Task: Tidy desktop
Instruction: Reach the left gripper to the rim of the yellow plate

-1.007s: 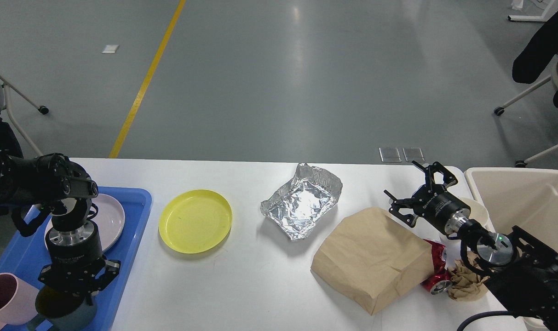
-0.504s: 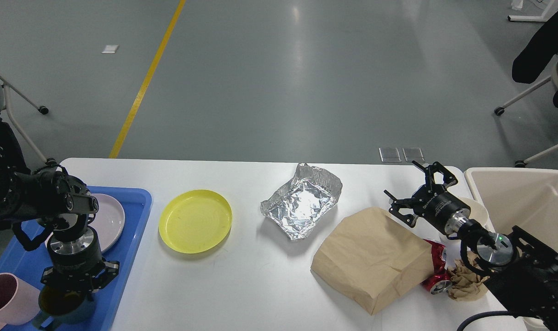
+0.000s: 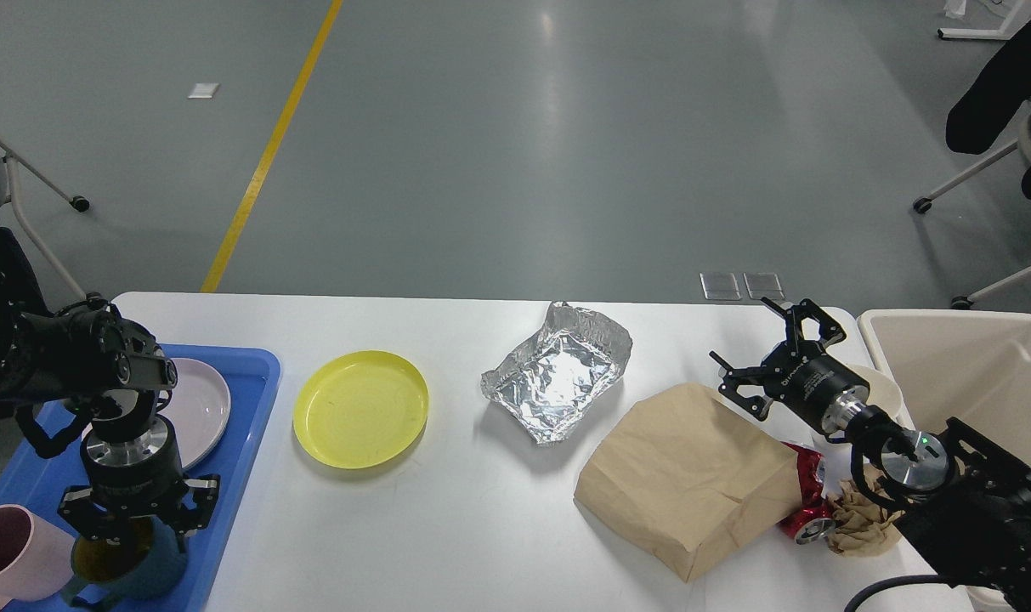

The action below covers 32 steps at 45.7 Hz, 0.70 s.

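Left gripper [image 3: 133, 529] spread over dark mug [image 3: 128, 565], perhaps touching; right gripper [image 3: 778, 350] wide open, empty

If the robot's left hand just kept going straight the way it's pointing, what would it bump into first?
The left hand points down at the dark teal mug in the blue tray, beside the pink mug. It would probably meet the teal mug's rim first, though the exact height gap is unclear.
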{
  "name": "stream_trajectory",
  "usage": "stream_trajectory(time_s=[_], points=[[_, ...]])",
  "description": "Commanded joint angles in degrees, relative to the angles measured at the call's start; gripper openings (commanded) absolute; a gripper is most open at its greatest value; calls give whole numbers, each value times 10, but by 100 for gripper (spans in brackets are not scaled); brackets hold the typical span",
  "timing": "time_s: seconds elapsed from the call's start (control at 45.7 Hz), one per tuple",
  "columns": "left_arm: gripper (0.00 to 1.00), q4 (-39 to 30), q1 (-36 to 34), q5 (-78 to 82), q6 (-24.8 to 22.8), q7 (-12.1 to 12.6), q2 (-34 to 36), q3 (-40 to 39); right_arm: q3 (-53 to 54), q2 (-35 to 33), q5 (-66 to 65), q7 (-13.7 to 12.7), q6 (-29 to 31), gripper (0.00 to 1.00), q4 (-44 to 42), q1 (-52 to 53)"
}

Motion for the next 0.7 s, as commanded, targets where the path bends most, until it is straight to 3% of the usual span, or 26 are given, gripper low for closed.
stream_trajectory(time_s=[0.0, 0.175, 0.307, 0.438, 0.569, 0.679], points=[[95, -6, -59, 0, -89, 0, 3, 8, 0, 0, 0, 0, 0, 100, 0, 0], [95, -6, -183, 4, -89, 2, -14, 9, 0, 0, 0, 0, 0, 100, 0, 0], [95, -3, -246, 27, -89, 1, -97, 1, 0, 0, 0, 0, 0, 100, 0, 0], [95, -2, -265, 73, -89, -2, -195, -17, 0, 0, 0, -1, 0, 100, 0, 0], [95, 6, -246, 147, 2, -7, -254, -58, 0, 0, 0, 0, 0, 100, 0, 0], [95, 7, -202, 219, 65, -7, -265, -95, 0, 0, 0, 0, 0, 100, 0, 0]])
